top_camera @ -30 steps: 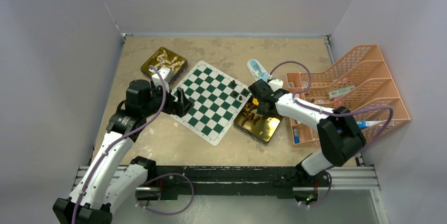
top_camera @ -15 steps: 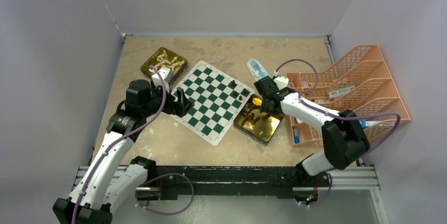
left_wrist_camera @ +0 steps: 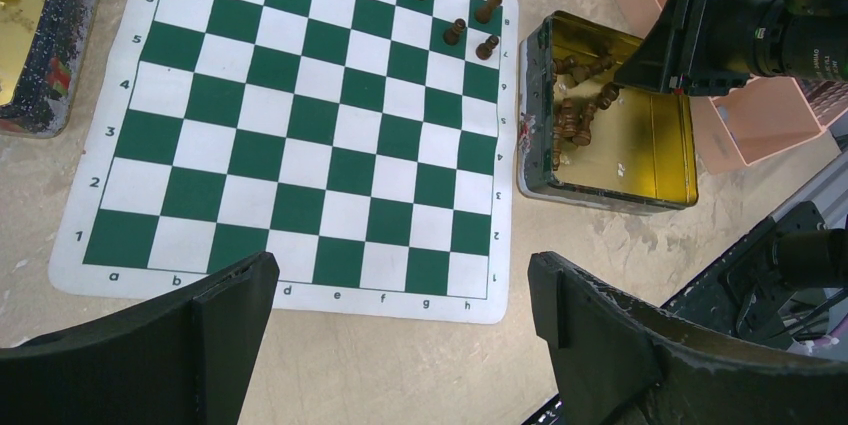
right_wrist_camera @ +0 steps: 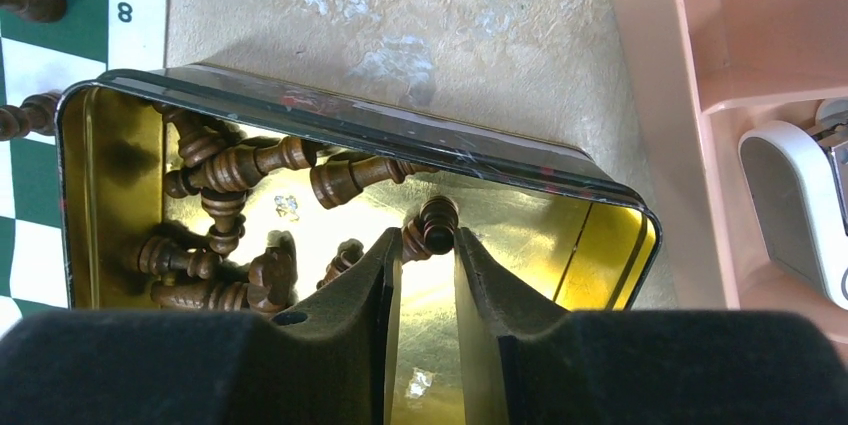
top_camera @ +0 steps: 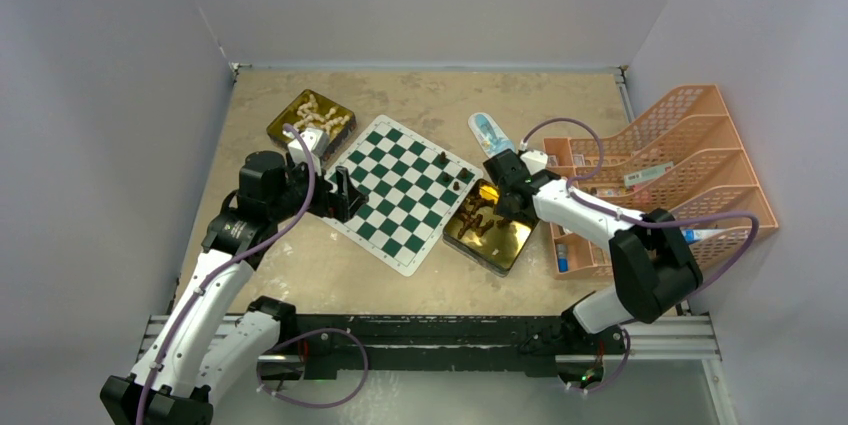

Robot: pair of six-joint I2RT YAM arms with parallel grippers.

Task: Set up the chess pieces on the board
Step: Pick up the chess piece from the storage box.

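Chess pieces [right_wrist_camera: 240,170], dark brown set, lie heaped in gold tin [left_wrist_camera: 640,145] at near R, just beside R edge of board [left_wrist_camera: 300,145]. Your R gripper [right_wrist_camera: 428,243] is down inside that tin, fingers closed on one brown piece [right_wrist_camera: 437,217] by its head, close to a long wall of the tin. Can't tell if that piece is off the tin floor.

Your L gripper [left_wrist_camera: 402,270] hangs over board's near-L edge, jaws wide apart, gripping nothing.

Board lies flat on table [top_camera: 420,95], turned diagonal. Four brown pcs [left_wrist_camera: 455,32] stand upright on its corner squares nearest the tin.

Farther back L, 2nd gold tin [top_camera: 280,130] w/ cream pcs [top_camera: 318,113] sits just beside board's far-L side. Pink tray rack [top_camera: 690,155] stands at far R by wall.
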